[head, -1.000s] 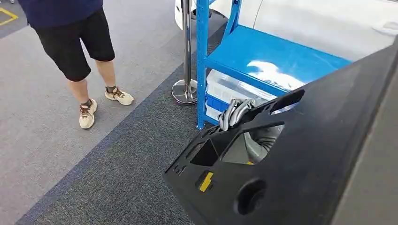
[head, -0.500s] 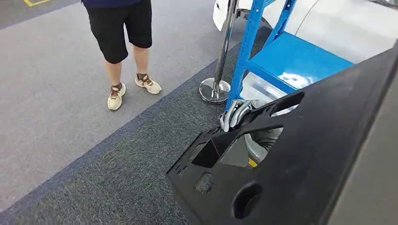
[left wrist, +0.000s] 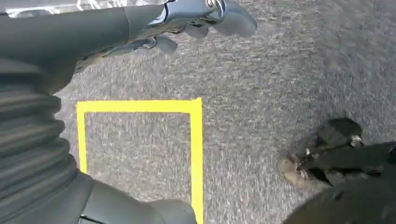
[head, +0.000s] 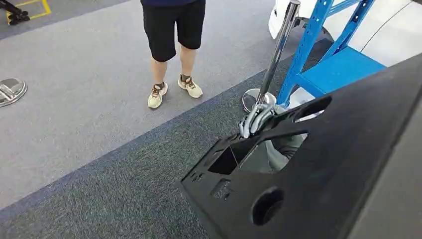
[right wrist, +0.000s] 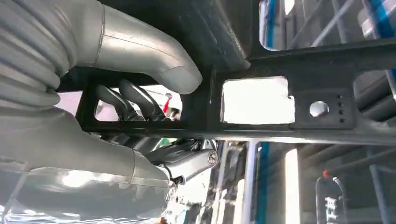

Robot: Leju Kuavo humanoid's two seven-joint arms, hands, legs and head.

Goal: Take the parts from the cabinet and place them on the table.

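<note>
Fingers [head: 251, 121] of the right hand [right wrist: 140, 100] hook through a cut-out in the big black plastic panel [head: 318, 169], thumb pressed on one face and the darker fingers curled through the opening in the right wrist view, so that hand grips the part firmly. That panel is off the blue cabinet rack [head: 318, 64] and rides low in front of the body, tilted, one corner down toward the dark carpet [head: 114, 194]. Left hand [left wrist: 196, 23] hangs over the floor with its fingers apart and nothing in them, above a yellow taped square [left wrist: 140, 140].

No table in sight, so the carry looks only partly done. Risks now: the panel is wide and held at one opening by one hand, so it could swing or twist in the grip. A chrome stanchion post [head: 276, 50] stands near its upper edge, the rack upright is just beside it, and a person [head: 174, 45] stands on the lighter carpet ahead. A careless turn could clip any of them.
</note>
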